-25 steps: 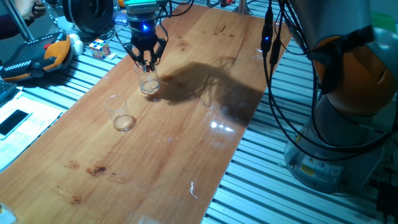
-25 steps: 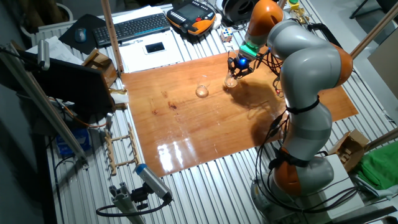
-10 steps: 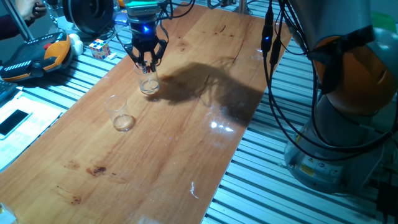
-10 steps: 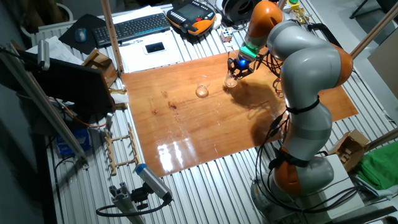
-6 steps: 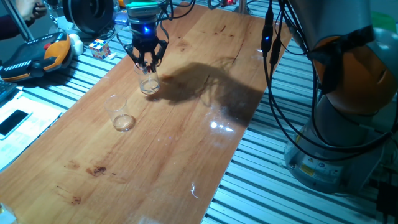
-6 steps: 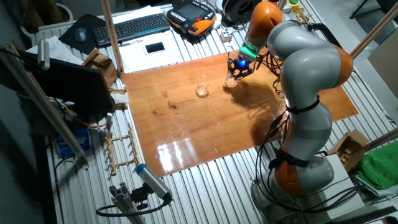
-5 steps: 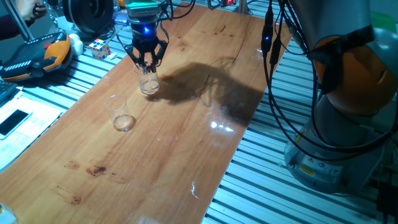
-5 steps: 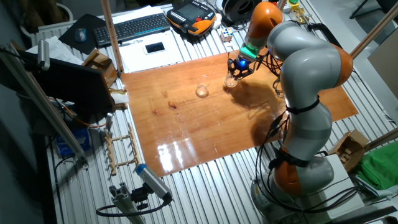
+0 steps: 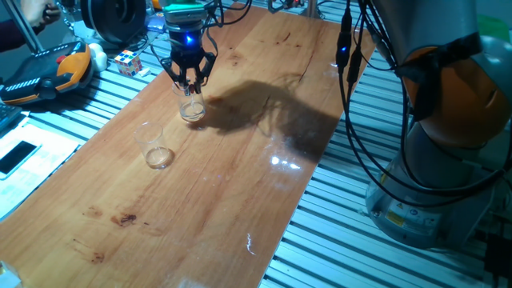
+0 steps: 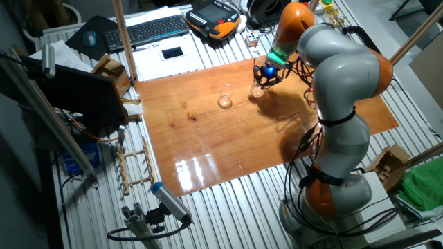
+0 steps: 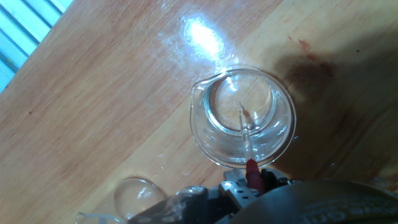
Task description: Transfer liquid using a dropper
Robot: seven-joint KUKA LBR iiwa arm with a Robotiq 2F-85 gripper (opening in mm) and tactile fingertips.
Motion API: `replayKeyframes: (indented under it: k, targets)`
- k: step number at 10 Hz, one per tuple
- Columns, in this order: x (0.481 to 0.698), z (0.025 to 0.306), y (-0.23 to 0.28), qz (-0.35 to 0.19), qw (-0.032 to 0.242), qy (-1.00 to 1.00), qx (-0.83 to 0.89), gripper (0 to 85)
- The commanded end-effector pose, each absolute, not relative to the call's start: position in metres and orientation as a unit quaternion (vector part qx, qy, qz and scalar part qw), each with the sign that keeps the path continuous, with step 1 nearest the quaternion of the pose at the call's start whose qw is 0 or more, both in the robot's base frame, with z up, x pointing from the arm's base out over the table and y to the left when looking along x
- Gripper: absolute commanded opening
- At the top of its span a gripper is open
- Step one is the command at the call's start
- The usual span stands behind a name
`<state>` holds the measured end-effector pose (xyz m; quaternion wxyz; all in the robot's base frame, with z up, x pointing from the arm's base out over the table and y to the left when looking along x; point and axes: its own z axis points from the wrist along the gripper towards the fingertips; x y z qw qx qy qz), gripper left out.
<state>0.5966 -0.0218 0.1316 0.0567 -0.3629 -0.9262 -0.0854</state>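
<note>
Dropper (image 11: 246, 132) pinched upright in claw (image 9: 189, 81), long axis vertical, tip hanging inside beaker (image 11: 242, 116) directly beneath on desk (image 9: 240, 152).

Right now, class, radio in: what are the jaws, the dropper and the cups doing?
Gripper above the near cup, jaws shut on the dropper. Dropper tip down inside that cup. Second cup stands apart, nothing blocking it.

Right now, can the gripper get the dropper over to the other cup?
Probably yes. The gripper holds the dropper inside one cup; bare table separates it from the other cup.
</note>
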Motion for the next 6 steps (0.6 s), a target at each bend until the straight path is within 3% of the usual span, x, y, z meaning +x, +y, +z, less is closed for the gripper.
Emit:
replayKeyframes:
  k: [1,6]
  targets:
    - [0.5966,0.1316,-0.0219,-0.085,0.057,-0.927,-0.362,24.3]
    - [0.5964,0.1322,-0.0221,-0.085,0.056,-0.929,-0.356,18.7]
